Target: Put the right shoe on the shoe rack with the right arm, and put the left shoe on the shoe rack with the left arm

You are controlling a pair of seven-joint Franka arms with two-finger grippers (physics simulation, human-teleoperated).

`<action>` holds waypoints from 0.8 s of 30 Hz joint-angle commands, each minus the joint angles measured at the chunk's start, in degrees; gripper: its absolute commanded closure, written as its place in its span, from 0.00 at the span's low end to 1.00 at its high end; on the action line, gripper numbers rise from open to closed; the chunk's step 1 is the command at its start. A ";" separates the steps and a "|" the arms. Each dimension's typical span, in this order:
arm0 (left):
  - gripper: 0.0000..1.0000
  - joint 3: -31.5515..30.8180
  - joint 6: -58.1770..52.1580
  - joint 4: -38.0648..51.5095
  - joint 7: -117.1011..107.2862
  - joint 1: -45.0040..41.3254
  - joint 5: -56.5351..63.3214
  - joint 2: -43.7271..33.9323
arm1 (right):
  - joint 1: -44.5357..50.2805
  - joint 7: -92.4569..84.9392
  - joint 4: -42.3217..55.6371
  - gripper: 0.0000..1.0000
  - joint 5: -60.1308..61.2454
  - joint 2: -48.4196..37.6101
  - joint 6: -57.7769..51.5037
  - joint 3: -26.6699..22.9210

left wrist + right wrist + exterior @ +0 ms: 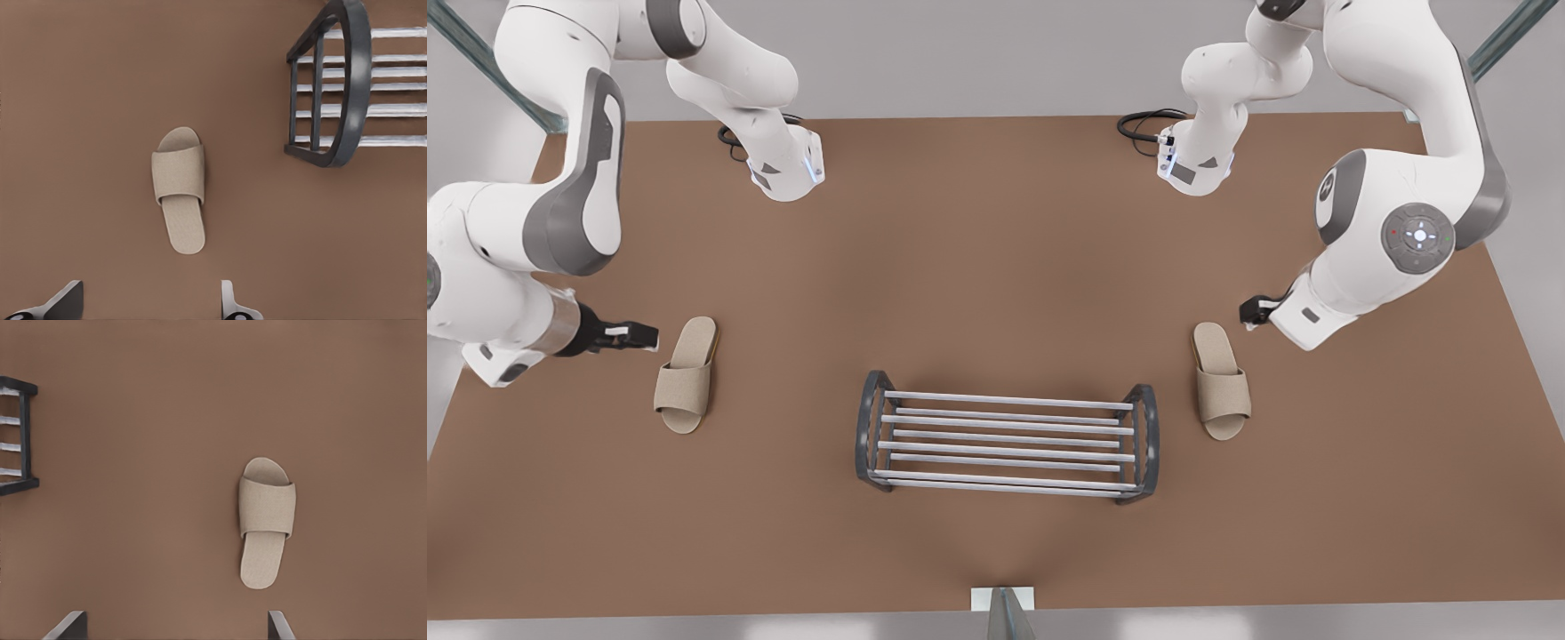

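Front view: a low metal shoe rack with dark grey arched ends joined by pale grey bars [1005,402] stands on a brown tabletop [996,267], between two beige fabric open-toe slippers. Both slippers lie flat on the tabletop, well apart from the rack, with their heels towards the arm bases.

The right shoe [686,378] lies at the front view's left. The right gripper [636,336], a small black two-finger tool on a white jointed arm, hovers just beside its heel. The left shoe [1220,382] lies at the front view's right, and the left gripper [1254,309] hovers near its heel.

Left wrist view: the left gripper [150,300] has its fingers [63,303] spread wide and grasps nothing. The left shoe [179,187] lies beyond the fingertips, heel nearest them, and one arched end of the rack [350,87] stands off to the side.

Right wrist view: the right gripper [177,623] likewise has its fingers [280,627] spread wide around nothing. The right shoe [265,520] lies beyond the fingertips, heel nearest them, with one end of the rack [25,433] well apart.
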 commanded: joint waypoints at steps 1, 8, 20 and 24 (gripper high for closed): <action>0.00 -0.13 8.41 -0.01 -7.49 -0.16 0.14 0.04 | 3.47 1.26 -0.37 0.00 -0.14 -0.25 8.51 0.34; 0.00 -2.07 71.93 -49.75 -6.52 4.15 0.23 -17.97 | -9.71 -2.17 -61.43 0.00 -0.23 -37.94 63.66 0.25; 0.00 -1.45 108.69 -62.41 -6.17 7.23 -0.30 -5.93 | -18.41 -4.10 -71.39 0.00 -0.76 -13.88 114.59 0.34; 0.01 -1.45 108.69 -66.37 -5.82 10.13 0.05 -6.20 | -19.56 -4.45 -67.87 0.00 -2.95 -6.84 114.59 0.34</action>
